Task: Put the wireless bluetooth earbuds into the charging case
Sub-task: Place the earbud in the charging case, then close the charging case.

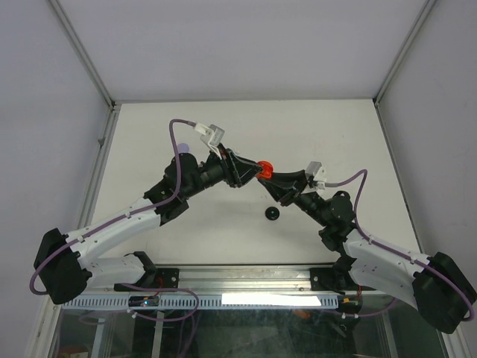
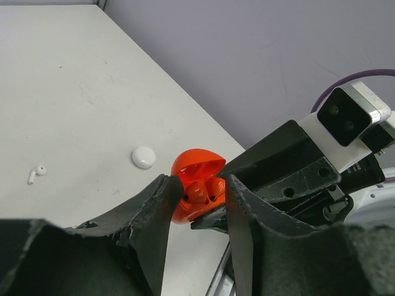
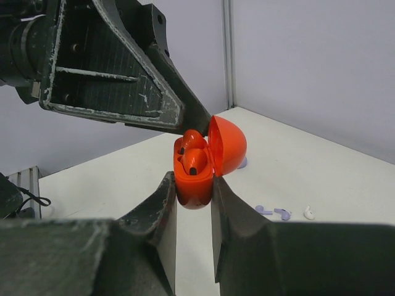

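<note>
No legible text, label or number on anything.

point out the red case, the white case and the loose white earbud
red case [image 3: 195,185], right wrist view, on its lower shell
white case [image 2: 143,157], left wrist view, middle of its top
white earbud [image 2: 38,171], left wrist view, near its head

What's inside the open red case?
Two red earbuds sit in the red case, its lid flipped open. Their stems are hidden down in the sockets, and the right fingers cover the case's bottom.
</note>
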### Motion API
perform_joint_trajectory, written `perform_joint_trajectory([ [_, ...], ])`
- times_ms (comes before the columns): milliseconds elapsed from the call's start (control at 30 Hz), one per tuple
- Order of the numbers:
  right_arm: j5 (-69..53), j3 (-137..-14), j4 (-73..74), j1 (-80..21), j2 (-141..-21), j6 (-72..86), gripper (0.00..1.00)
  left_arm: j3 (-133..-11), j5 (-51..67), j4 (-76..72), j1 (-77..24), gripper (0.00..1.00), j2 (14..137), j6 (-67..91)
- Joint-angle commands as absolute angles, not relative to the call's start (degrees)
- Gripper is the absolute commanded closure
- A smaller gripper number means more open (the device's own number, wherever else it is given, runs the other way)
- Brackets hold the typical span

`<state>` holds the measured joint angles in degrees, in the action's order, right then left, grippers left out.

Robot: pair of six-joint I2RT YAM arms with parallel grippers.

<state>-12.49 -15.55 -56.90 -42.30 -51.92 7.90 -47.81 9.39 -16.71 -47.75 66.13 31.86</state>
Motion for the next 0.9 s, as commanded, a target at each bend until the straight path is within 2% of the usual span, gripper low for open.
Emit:
perform_joint_trajectory([
  [0,-12.9,-17.69,-61.88,-42.58,-50.73,8.61,1.0,-47.94,7.4,-15.92,-48.37,0.56,63.97,29.82],
  [167,-12.93,-17.23,-60.92,-42.54,-50.68,8.44,1.0,-50.0,6.1,-11.89,-48.16,0.33,62.32,28.68],
  [400,-14.72,-17.78,-59.13,-42.54,-50.22,8.24,1.0,-52.78,11.57,-7.63,-46.47,0.1,62.18,28.43],
  [567,-18.32,-19.75,-57.51,-42.54,-50.89,9.1,1.0,-54.04,18.3,-8.03,-45.55,0.02,63.73,29.95],
  [867,-22.96,-21.66,-57.53,-42.54,-52.62,10.89,1.0,-55.02,30.78,-10.21,-43.45,0.05,68.07,33.83],
])
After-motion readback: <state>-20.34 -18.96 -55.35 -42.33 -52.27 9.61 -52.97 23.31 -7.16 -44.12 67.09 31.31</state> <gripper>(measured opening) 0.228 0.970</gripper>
